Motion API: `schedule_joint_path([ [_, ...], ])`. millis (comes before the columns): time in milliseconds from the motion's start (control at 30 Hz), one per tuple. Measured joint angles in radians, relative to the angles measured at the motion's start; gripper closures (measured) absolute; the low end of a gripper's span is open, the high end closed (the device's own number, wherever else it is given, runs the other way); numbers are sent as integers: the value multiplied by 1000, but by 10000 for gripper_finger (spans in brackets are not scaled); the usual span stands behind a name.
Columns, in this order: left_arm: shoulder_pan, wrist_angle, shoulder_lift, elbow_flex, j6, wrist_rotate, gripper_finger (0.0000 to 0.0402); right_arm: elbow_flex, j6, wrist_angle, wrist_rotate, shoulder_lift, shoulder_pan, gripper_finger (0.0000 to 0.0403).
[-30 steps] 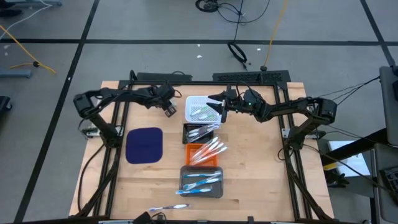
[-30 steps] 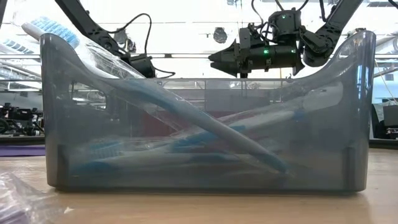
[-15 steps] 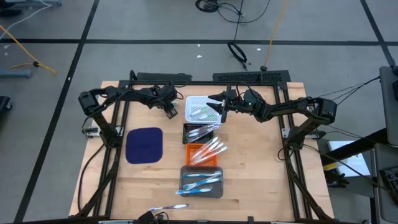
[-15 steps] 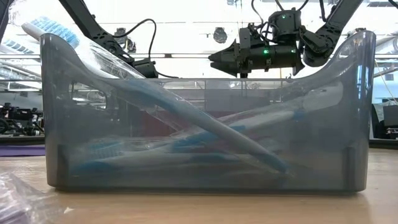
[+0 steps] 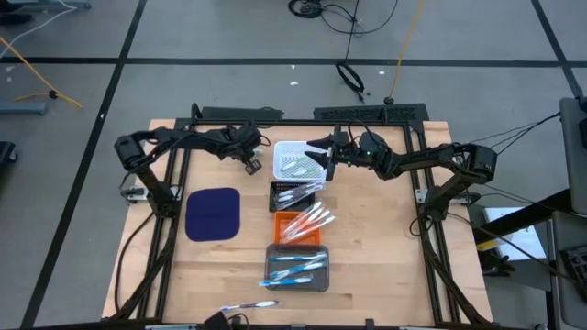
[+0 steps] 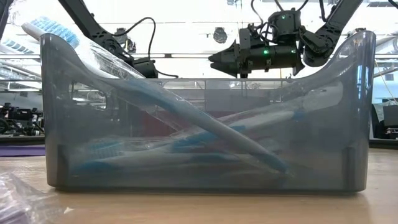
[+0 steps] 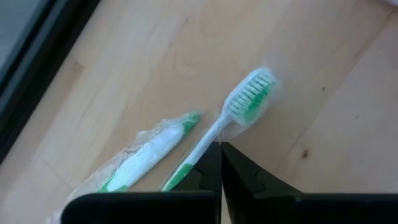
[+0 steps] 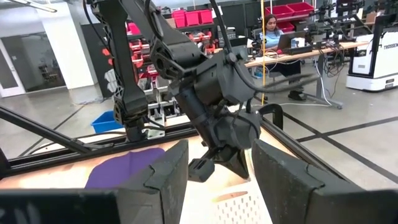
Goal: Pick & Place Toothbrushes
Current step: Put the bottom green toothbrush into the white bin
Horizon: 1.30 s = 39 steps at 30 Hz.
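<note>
A green-bristled toothbrush (image 7: 245, 102) lies on the wood just left of the white tray (image 5: 295, 160), and another wrapped one (image 7: 146, 155) lies beside it. My left gripper (image 7: 221, 149) is down over them, shut, with its tips at the green-bristled brush's neck; in the high view it (image 5: 251, 163) is left of the tray. My right gripper (image 5: 316, 151) hangs open above the white tray, pointing toward the left arm with nothing between its fingers (image 8: 165, 174). More toothbrushes lie in the black (image 5: 295, 194), orange (image 5: 303, 223) and grey (image 5: 296, 266) trays. My left gripper comes down steeply from above with shut fingertips on the green toothbrush's neck (image 7: 208, 140), just behind the head. The neck runs under one fingertip (image 7: 213, 155); I cannot tell whether it is caught between the two. The brush lies flat on the table.
A dark blue mat (image 5: 213, 213) lies left of the row of trays. One loose toothbrush (image 5: 246, 306) rests at the table's near edge. The grey tray (image 6: 205, 112) fills the low view. A dark frame rail (image 5: 174, 174) runs along each side of the table.
My left arm's elbow has swung slightly inward, while its gripper has stayed beside the white tray.
</note>
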Motion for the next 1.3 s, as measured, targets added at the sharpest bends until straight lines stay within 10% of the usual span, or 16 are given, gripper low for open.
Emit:
schedule_joint_path([
  [800,-205,53,-484,1,-214,140,401,0,34,66,3,0,66,234],
  [1300,-383,217,-504,1,-224,131,401,105,-44,-14,112,0,170,234],
])
